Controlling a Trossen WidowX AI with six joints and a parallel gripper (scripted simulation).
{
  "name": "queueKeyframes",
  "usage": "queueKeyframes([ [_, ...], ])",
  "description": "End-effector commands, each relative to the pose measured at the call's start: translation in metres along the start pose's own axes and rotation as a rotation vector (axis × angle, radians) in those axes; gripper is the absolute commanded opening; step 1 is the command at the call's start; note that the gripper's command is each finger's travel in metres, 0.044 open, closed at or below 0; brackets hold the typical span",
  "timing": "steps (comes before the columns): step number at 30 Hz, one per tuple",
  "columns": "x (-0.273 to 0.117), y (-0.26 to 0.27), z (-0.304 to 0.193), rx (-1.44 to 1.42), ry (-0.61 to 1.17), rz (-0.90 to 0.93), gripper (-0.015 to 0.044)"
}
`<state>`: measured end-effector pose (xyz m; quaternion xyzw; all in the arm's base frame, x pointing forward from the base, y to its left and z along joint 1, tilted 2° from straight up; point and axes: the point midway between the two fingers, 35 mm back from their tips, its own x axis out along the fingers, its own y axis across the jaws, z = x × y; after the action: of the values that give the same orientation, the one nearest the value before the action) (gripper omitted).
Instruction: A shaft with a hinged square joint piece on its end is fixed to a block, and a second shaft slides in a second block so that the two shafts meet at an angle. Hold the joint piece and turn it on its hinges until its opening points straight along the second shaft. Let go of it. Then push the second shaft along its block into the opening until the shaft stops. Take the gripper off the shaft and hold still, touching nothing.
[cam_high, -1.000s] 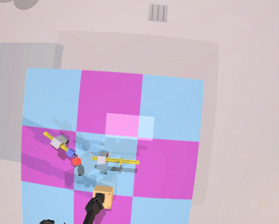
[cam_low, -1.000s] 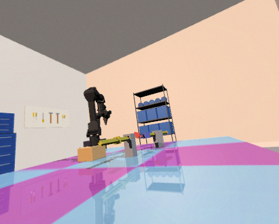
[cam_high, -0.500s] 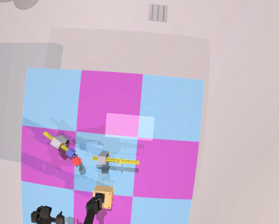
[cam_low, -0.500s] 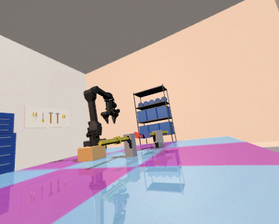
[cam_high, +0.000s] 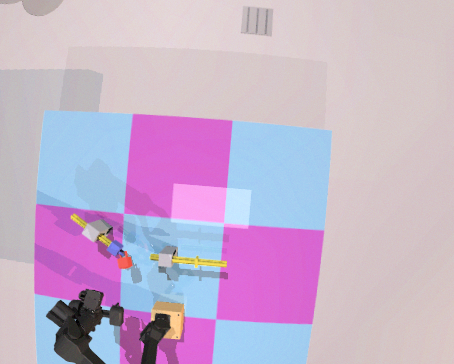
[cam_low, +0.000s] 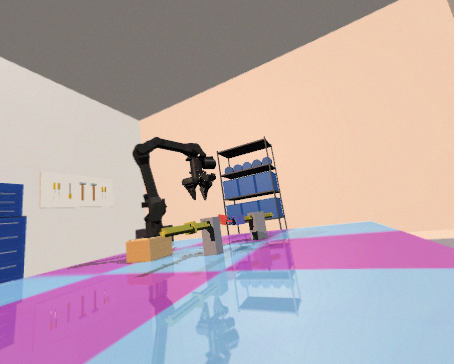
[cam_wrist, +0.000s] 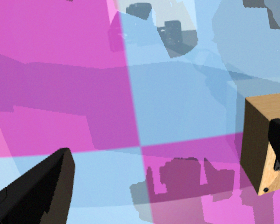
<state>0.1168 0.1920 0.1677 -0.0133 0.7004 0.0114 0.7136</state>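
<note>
Currently the gripper (cam_high: 104, 306) (cam_low: 198, 197) stands open and unloaded. Red joint piece (cam_high: 125, 261) (cam_low: 223, 219): below fingertip height, beyond them from the arm's base.

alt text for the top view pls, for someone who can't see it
A black robot arm's open gripper is near two yellow rods on grey blocks; the left rod ends in a red piece and doesn't meet the right rod.

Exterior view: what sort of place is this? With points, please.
Probably a workshop: hammers and other hand tools hang on a wall panel (cam_low: 76, 199), blue drawers (cam_low: 12, 240) stand at the left, and a shelf rack (cam_low: 244, 149) holds blue bins.
</note>
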Motion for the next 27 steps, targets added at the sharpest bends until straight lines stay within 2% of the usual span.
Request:
queueKeyframes([
  [1, 0.008, -0.035, 0.029, 0.001, 0.0, -0.013, 0.044],
  [4, 0.012, -0.055, 0.042, 0.003, 0.002, -0.017, 0.044],
  [10, 0.013, -0.057, 0.043, -0.013, 0.01, -0.021, 0.044],
  [27, 0.033, -0.055, 0.049, -0.368, 0.209, -0.055, 0.044],
])
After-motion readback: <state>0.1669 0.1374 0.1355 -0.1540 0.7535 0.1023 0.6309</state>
